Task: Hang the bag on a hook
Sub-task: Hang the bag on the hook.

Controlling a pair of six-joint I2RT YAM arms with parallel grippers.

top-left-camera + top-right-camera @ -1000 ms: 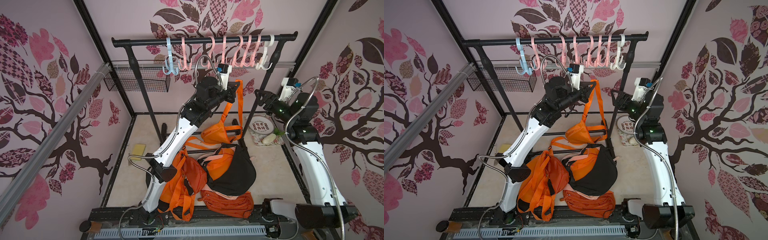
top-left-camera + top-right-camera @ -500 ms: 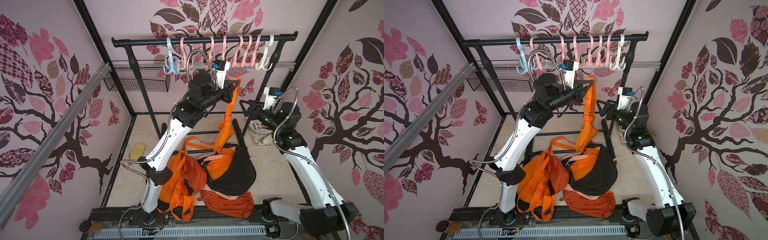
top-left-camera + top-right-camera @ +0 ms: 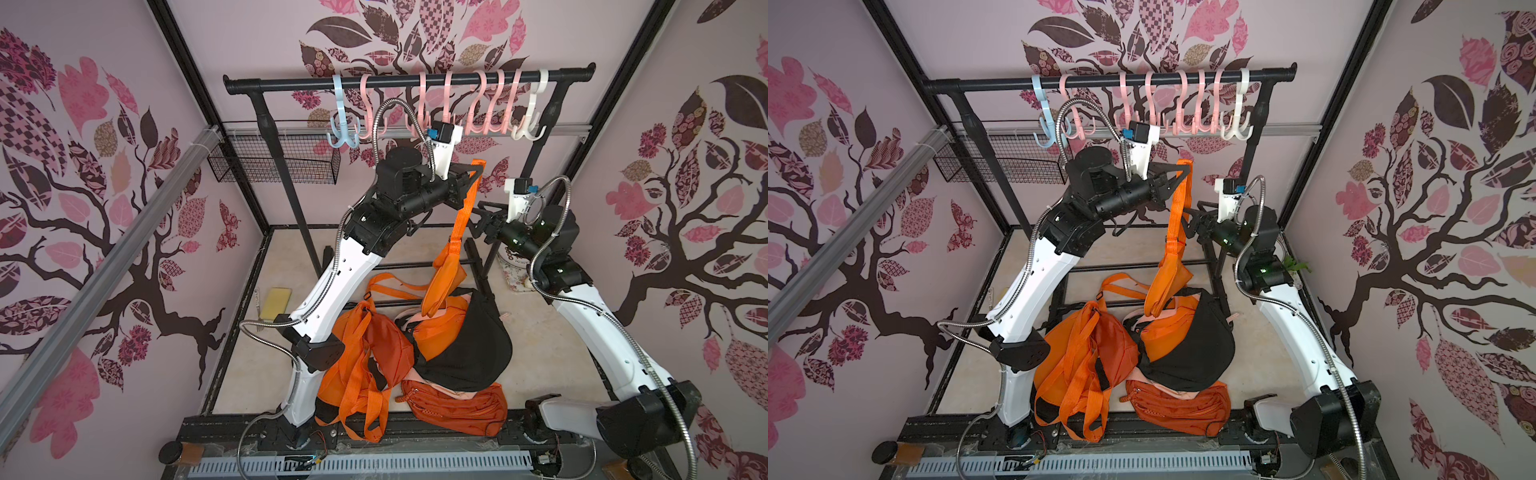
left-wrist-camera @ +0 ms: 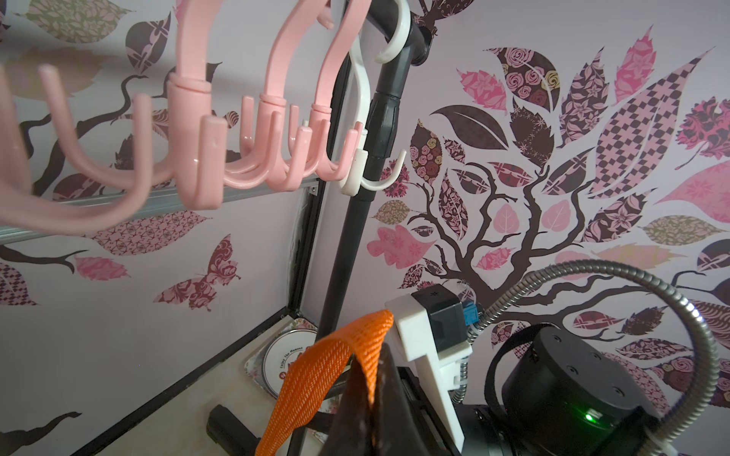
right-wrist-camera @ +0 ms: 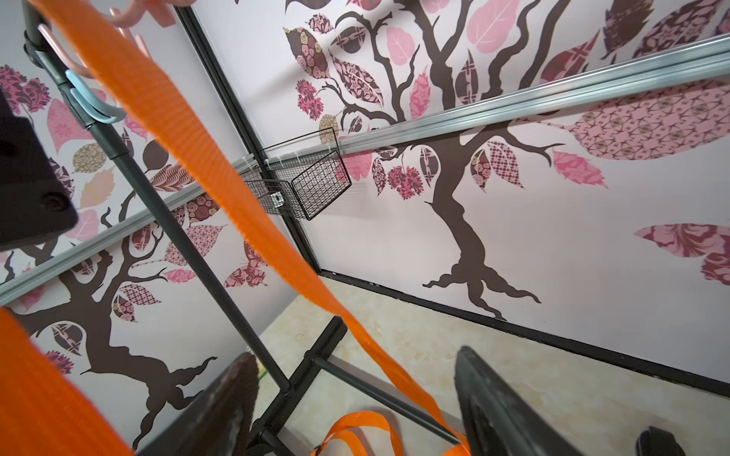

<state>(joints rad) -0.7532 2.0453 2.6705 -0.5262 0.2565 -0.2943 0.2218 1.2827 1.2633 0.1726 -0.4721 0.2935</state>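
Observation:
A small orange bag (image 3: 446,274) (image 3: 1169,278) hangs in the air by its orange strap (image 3: 467,203). My left gripper (image 3: 478,171) (image 3: 1183,171) is shut on the top of the strap loop (image 4: 328,367), just below the row of pink hooks (image 3: 449,108) (image 4: 197,158) on the black rail (image 3: 407,81). A white hook (image 4: 363,169) ends the row on the right. My right gripper (image 3: 478,212) (image 3: 1192,218) stands open beside the strap, lower down. In the right wrist view the strap (image 5: 221,177) runs across between the spread fingers (image 5: 233,395) without being pinched.
A pile of bags lies on the floor: an orange one (image 3: 365,353), a black one (image 3: 469,345), a flat orange-red pouch (image 3: 453,403). A wire basket (image 3: 274,164) hangs at the back left. A yellow sponge (image 3: 276,301) and a plate (image 3: 513,266) lie on the floor.
The left arm has held the top of the strap at about the same height, and the bag now hangs narrow and free. The right arm has swung left to the strap with its jaws spreading wider.

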